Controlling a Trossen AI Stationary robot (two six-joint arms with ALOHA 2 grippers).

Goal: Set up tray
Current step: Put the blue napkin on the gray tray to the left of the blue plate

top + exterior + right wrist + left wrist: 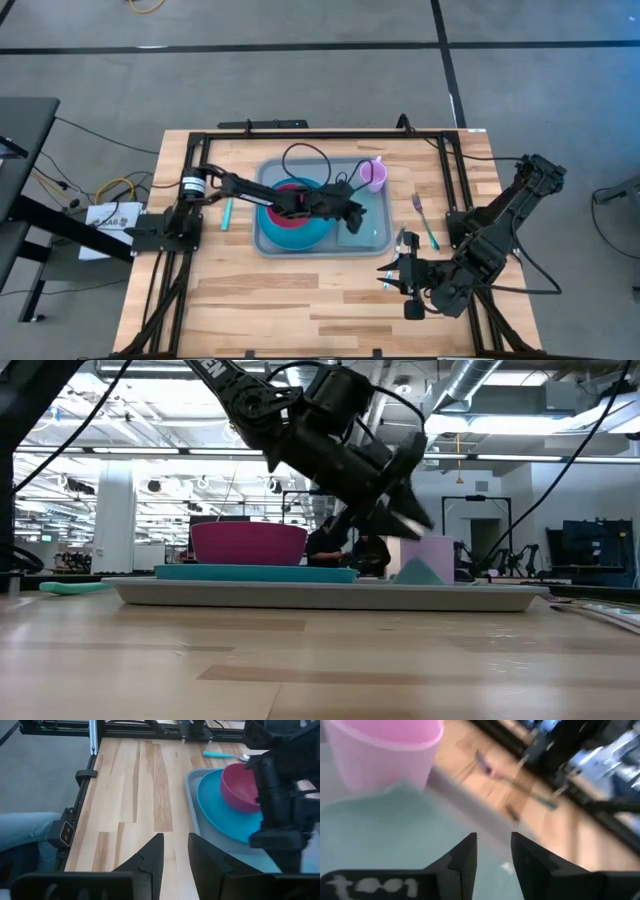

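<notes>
The grey-blue tray lies flat mid-table. It carries a round blue plate with a magenta bowl on it, a pale pink cup in its far right corner, and a pale-teal napkin along its right side. My left gripper reaches over the plate and hangs slanted above the napkin, its fingers a little apart with nothing between them. In the low view the left gripper stands clear above the napkin's raised peak. My right gripper waits near the table's right front, open and empty.
A fork and a teal-handled utensil lie right of the tray. A teal spoon lies left of it. A small teal piece shows under my right gripper. Bare wood lies toward the near edge. A person's leg is beyond the table.
</notes>
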